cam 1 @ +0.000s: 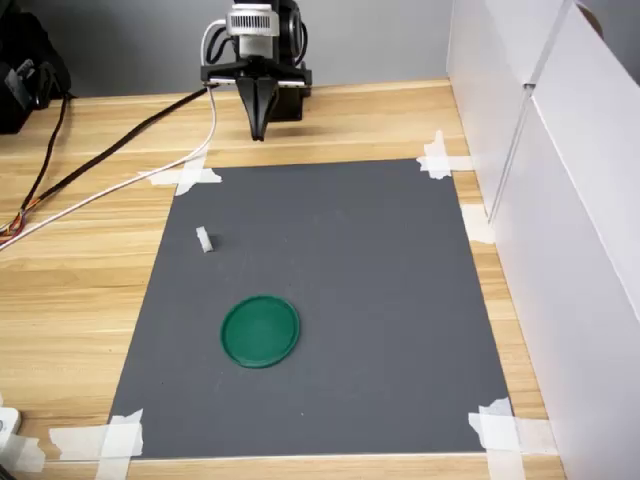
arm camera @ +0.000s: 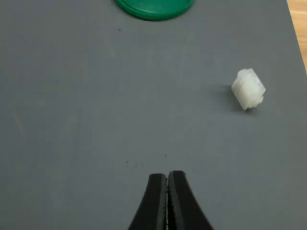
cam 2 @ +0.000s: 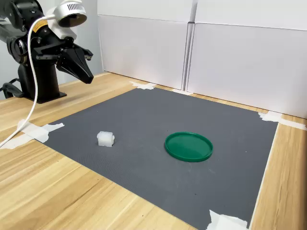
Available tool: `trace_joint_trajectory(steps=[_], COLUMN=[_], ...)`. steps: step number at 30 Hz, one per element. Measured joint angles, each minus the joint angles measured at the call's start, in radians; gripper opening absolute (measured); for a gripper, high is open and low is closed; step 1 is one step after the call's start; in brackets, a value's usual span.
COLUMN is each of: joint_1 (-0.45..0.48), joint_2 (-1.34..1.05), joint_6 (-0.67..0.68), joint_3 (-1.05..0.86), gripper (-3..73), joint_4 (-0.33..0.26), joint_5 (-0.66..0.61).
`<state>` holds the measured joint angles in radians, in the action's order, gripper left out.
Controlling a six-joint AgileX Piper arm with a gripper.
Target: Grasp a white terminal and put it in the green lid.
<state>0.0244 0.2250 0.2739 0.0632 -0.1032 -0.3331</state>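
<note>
Hovering end effector (arm camera: 167, 179), shut, empty

A wooden table (cam 1: 90, 300) carries a grey mat (cam 1: 380, 300) (corners taped), cables (cam 1: 110, 165) beside it.

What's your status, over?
Gripper shut, empty, raised over the mat's far edge by the base. White terminal loose on the mat, clear of the green lid. Lid empty. Nothing in the way.
</note>
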Motion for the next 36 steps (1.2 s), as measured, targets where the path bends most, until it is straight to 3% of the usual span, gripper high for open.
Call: trace_joint_trajectory(steps=[16, 25, 36], joint_1=[0.0, 0.0, 0.0], joint_2=[0.24, 0.291, 0.401], joint_6=[0.0, 0.008, 0.009], joint_3=[0.18, 0.181, 0.271], gripper=[-2.1, -2.1, -2.1], joint_4=[0.002, 0.052, 0.057], joint_5=[-0.074, -0.078, -0.15])
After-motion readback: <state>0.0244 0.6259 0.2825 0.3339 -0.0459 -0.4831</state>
